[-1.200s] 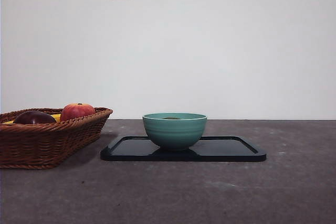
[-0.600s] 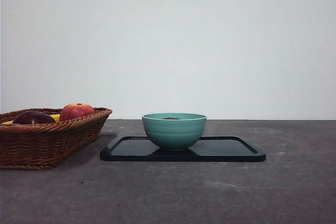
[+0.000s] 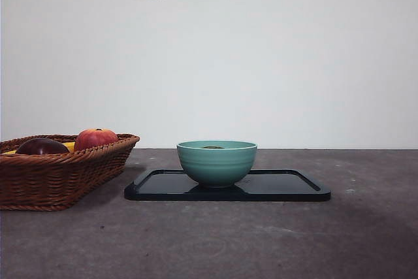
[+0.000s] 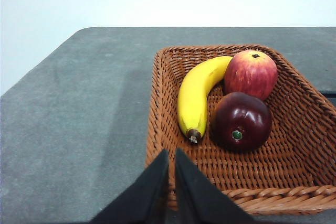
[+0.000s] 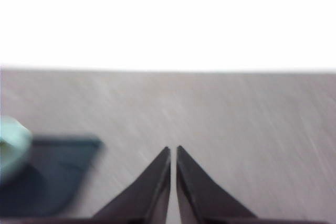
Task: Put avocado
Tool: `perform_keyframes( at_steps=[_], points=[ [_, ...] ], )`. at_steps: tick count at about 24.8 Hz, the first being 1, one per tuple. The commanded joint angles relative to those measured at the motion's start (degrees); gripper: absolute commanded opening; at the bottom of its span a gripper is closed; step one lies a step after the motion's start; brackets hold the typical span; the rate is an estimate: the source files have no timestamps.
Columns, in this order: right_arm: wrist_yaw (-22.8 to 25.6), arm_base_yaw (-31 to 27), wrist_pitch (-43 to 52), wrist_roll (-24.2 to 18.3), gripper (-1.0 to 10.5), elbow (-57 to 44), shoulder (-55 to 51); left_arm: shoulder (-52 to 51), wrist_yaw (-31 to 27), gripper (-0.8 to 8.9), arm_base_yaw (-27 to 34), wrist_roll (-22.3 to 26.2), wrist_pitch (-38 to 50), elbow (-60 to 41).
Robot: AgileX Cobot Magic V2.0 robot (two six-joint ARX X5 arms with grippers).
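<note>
Avocado (image 3: pixel 213 147) sits inside teal bowl (image 3: pixel 217 163) on black tray (image 3: pixel 287 189), only its dark top showing; placement looks done. Left gripper (image 4: pixel 171 157) over wicker basket (image 4: pixel 294 129) and right gripper (image 5: pixel 173 153): jaws pressed together, empty.

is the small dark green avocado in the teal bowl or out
In: a dark green top, apparently the avocado, peeks above the teal bowl's rim, and the woven basket holds none.
</note>
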Motion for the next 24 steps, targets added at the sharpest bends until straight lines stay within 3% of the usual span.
perform_keyframes(
  at_steps=[1, 7, 16, 24],
  points=[
    [-0.8, -3.3, 1.0, -1.2, 0.1, -2.8, -1.2, -0.1, -0.2, 0.19, 0.0, 0.5, -0.3, -1.2],
    [-1.6, -7.7, 1.0, -1.2, 0.1, -7.3, -2.7, -0.1, -0.2, 0.19, 0.0, 0.5, -0.3, -1.2],
    [-1.6, -8.4, 1.4, -1.5, 0.1, -10.0, -2.7, -0.1, -0.2, 0.19, 0.0, 0.5, -0.3, -1.2],
    [-1.6, -8.6, 1.5, -5.3, 0.1, -10.0, -2.7, -0.1, -0.2, 0.19, 0.0, 0.5, -0.3, -1.2]
  ],
)
